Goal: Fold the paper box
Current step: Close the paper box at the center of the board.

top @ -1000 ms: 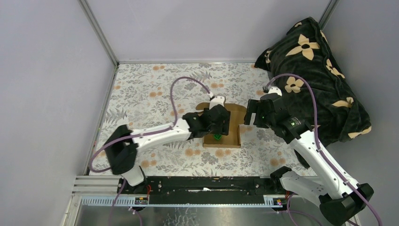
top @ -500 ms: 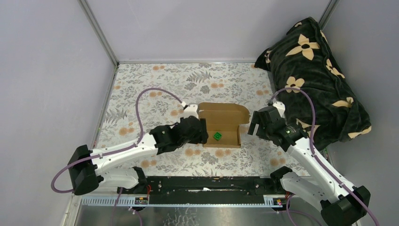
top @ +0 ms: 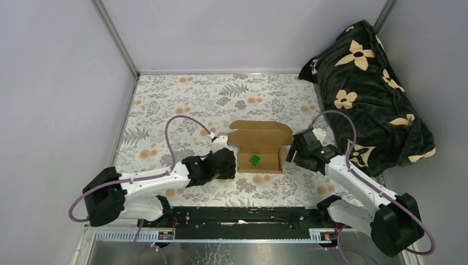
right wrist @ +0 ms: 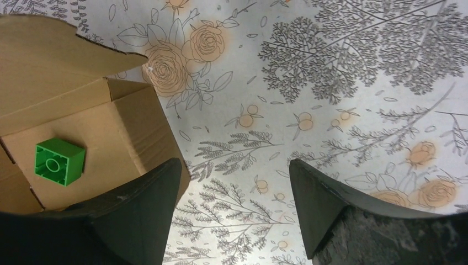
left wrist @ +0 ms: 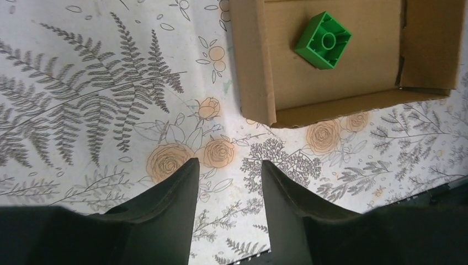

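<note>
The wrist views show left pincer [left wrist: 229,165] narrowly parted, right pincer [right wrist: 234,165] wide, beside the paper box [left wrist: 254,55].

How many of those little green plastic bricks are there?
1. The small green plastic brick sits on the floor of the open brown cardboard box; none shows elsewhere.

Quick count for anyone wondering: one counter [top: 182,105] with a floral print, one paper box [top: 259,132], one green brick [top: 254,159], one dark blanket [top: 370,83] with tan flowers, and two robot arms (the left arm [top: 154,178] and the right arm [top: 357,179], same white-and-black build).
</note>
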Motion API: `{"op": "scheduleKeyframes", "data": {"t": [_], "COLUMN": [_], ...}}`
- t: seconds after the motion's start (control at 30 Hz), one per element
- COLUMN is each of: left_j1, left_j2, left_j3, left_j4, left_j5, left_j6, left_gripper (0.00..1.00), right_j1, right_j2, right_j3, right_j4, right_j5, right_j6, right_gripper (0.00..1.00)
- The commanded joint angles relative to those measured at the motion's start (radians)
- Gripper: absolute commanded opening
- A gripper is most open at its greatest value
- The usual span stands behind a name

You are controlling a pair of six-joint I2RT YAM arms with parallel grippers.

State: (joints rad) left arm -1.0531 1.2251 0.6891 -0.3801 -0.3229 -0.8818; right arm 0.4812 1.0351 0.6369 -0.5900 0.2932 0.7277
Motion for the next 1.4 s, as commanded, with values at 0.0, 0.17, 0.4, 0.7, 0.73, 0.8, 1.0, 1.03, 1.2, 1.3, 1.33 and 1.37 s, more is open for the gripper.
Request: {"op": "scheduleKeyframes", "data": {"t": [0.0, 0.17, 0.4, 0.7, 0.73, 0.8, 1.0, 1.03, 1.2, 1.3, 1.33, 1.37], "left_j1": [0.004, 0.002, 0.009, 0.069, 0.079, 0.095, 0.151, 0.164, 0.246, 0.272, 0.276, 0.277], "left_j2": [0.09, 0.148, 0.209, 0.273, 0.274, 0.275, 0.285, 0.285, 0.279, 0.266, 0.259, 0.252], "left_j3": [-0.015, -0.034, -0.023, -0.003, -0.003, 0.003, 0.029, 0.029, 0.033, 0.045, 0.048, 0.051], "left_j4": [0.159, 0.25, 0.259, 0.264, 0.265, 0.266, 0.259, 0.263, 0.278, 0.278, 0.277, 0.273], "left_j5": [0.01, 0.044, -0.022, -0.051, -0.052, -0.053, -0.051, -0.047, -0.019, -0.012, -0.009, -0.005], "left_j6": [-0.036, -0.079, -0.085, -0.059, -0.052, -0.037, 0.006, 0.013, 0.078, 0.115, 0.123, 0.132], "left_gripper": [0.51, 0.52, 0.52, 0.52, 0.52, 0.52, 0.52, 0.53, 0.54, 0.55, 0.55, 0.56], "right_j1": [-0.006, -0.006, -0.006, -0.007, -0.006, -0.006, -0.006, -0.006, -0.006, -0.007, -0.01, -0.011], "right_j2": [0.05, 0.103, 0.207, 0.333, 0.347, 0.378, 0.486, 0.503, 0.573, 0.601, 0.607, 0.612], "right_j3": [-0.012, -0.029, -0.019, 0.058, 0.069, 0.092, 0.195, 0.213, 0.287, 0.318, 0.328, 0.338], "right_j4": [0.115, 0.187, 0.284, 0.347, 0.354, 0.363, 0.385, 0.388, 0.421, 0.446, 0.456, 0.45], "right_j5": [-0.028, -0.065, -0.115, -0.136, -0.137, -0.14, -0.155, -0.155, -0.182, -0.199, -0.206, -0.211], "right_j6": [0.013, 0.011, 0.01, -0.005, -0.007, -0.012, -0.034, -0.04, -0.062, -0.088, -0.103, -0.117], "right_gripper": [0.79, 0.77, 0.76, 0.76, 0.76, 0.76, 0.76, 0.76, 0.76, 0.77, 0.77, 0.77]}}
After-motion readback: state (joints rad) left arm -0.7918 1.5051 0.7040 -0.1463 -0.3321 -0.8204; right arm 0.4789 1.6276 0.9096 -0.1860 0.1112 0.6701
